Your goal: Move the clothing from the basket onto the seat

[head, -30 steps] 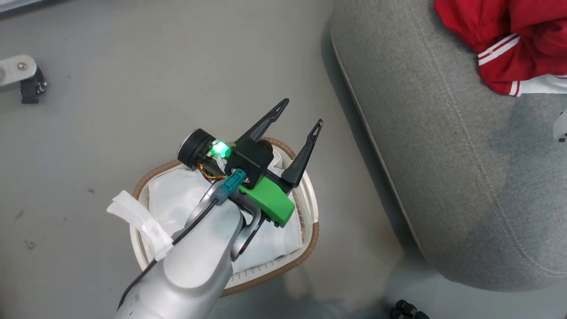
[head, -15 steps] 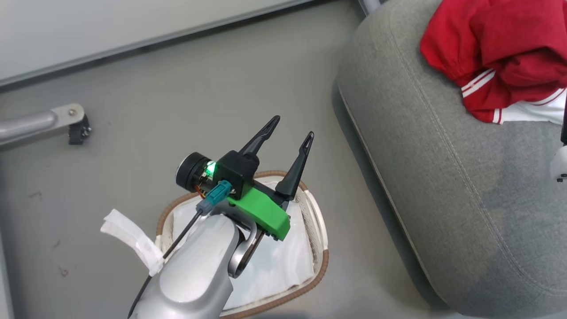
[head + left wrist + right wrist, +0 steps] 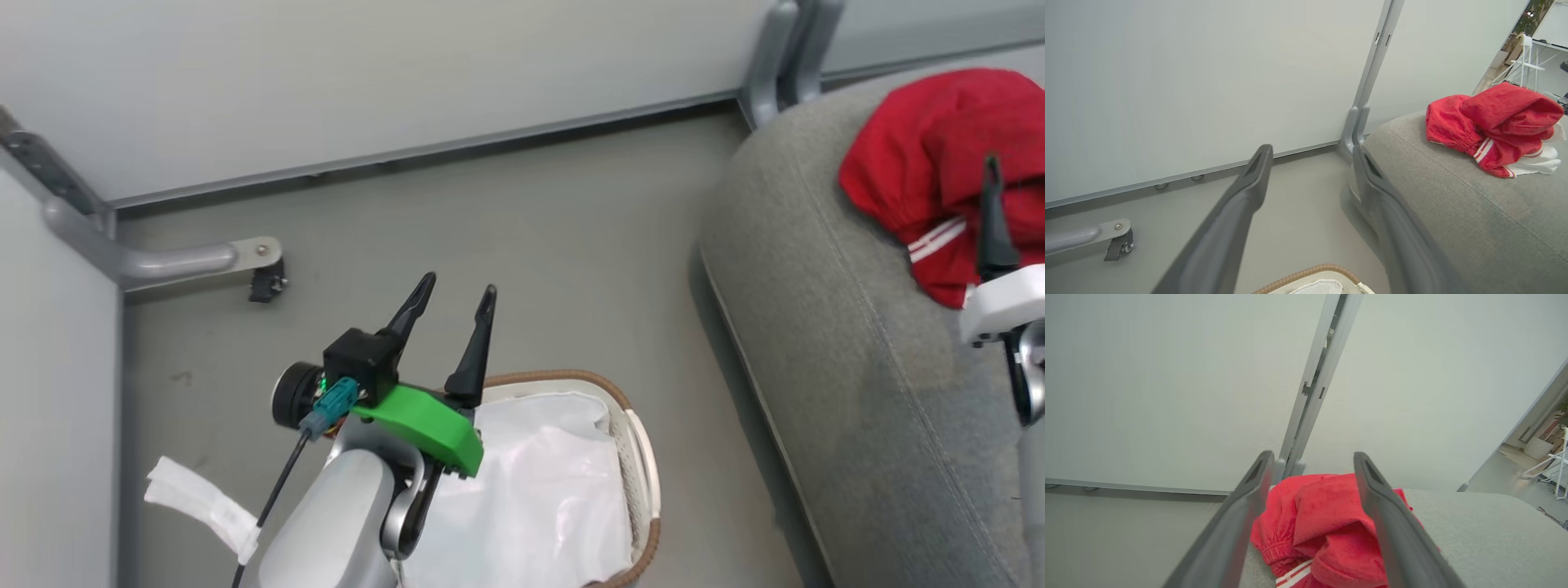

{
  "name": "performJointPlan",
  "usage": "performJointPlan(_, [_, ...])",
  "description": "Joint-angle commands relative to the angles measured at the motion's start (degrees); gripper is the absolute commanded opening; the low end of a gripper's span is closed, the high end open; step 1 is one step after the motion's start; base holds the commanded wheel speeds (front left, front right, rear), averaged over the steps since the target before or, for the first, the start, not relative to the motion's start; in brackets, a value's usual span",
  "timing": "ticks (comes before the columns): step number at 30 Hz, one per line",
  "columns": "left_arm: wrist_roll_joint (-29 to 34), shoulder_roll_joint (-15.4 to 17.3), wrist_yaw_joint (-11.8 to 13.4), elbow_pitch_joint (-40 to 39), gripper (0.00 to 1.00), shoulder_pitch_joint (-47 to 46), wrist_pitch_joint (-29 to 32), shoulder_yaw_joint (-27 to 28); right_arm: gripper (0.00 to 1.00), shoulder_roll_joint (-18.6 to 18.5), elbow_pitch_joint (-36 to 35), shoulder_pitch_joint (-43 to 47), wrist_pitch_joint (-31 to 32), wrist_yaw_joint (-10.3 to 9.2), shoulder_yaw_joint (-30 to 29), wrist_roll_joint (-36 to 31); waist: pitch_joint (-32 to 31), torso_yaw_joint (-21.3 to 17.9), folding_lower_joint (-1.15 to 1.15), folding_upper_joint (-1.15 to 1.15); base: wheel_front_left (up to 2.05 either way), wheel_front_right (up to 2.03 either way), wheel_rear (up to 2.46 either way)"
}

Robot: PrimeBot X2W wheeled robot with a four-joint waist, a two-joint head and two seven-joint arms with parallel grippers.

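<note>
**A:** As the head view runs from its left edge, what comes first?

**B:** A black caster (image 3: 265, 282) on a grey metal foot at nine o'clock, standing on the grey floor (image 3: 531, 245). Next, at seven o'clock, comes the left gripper (image 3: 457, 287). Its pale forearm (image 3: 326, 531) rises from the bottom edge, and the two dark fingers point toward twelve, spread wide with nothing between them.

**A:** And the laundry basket (image 3: 641, 433)?

**B:** At six o'clock, just beside that wrist, with its brown woven rim curving past the roots of the fingers. The white cloth lining (image 3: 539, 490) shows inside. The forearm covers the basket's left part, and the bottom edge cuts off its near side.

**A:** Where do the red sports garments (image 3: 914, 163) lie?

**B:** Heaped on the grey sofa (image 3: 857, 367) at two o'clock, well apart from the left fingers. In the left wrist view they also sit at two o'clock, outside the gap between the fingers.

**A:** The right gripper (image 3: 1313, 459)?

**B:** In its own wrist view the jaws stand wide apart. The red heap lies between the fingers toward six o'clock, and nothing is clamped. Whether the tips touch the cloth I cannot tell. In the head view, at three o'clock, one dark finger (image 3: 992, 220) stands upright in front of the heap. The frame's edge cuts off the other.
</note>
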Motion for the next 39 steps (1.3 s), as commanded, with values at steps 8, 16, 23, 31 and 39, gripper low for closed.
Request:
performJointPlan(8, [1.76, 0.14, 1.08, 0.66, 1.0, 4.75, 0.0, 7.55, 1.0, 4.53, -0.55, 2.21, -0.14, -0.08, 2.14, 0.89, -6.41, 7.09, 0.0, 0.0, 0.0, 0.0, 0.0])
performJointPlan(16, [2.93, 0.14, 1.16, -0.69, 1.0, 9.55, 0.02, 13.64, 1.0, 8.93, -1.72, 8.42, -0.14, -0.08, 6.81, 2.35, -8.36, 8.96, 0.0, 0.0, 0.0, 0.0, 0.0])
performJointPlan(23, [3.19, 0.14, 1.69, -2.47, 1.0, 15.12, 0.02, 17.36, 1.0, 10.58, -3.62, 15.77, -0.14, -0.08, 8.33, 6.62, -9.42, 9.51, 0.0, 0.0, 0.0, 0.0, 0.0])
performJointPlan(31, [3.72, 0.14, 1.91, -5.32, 1.0, 21.17, 0.02, 19.82, 1.0, 10.57, -7.0, 23.85, -0.14, -0.08, 11.88, 13.95, -10.83, 9.06, 0.0, 0.0, 0.0, 0.0, 0.0])
performJointPlan(39, [3.95, 0.14, 2.3, -5.58, 1.0, 23.08, 0.02, 19.37, 1.0, 10.58, -8.64, 26.25, -0.14, -0.08, 12.41, 15.26, -11.78, 8.64, 0.0, 0.0, 0.0, 0.0, 0.0])
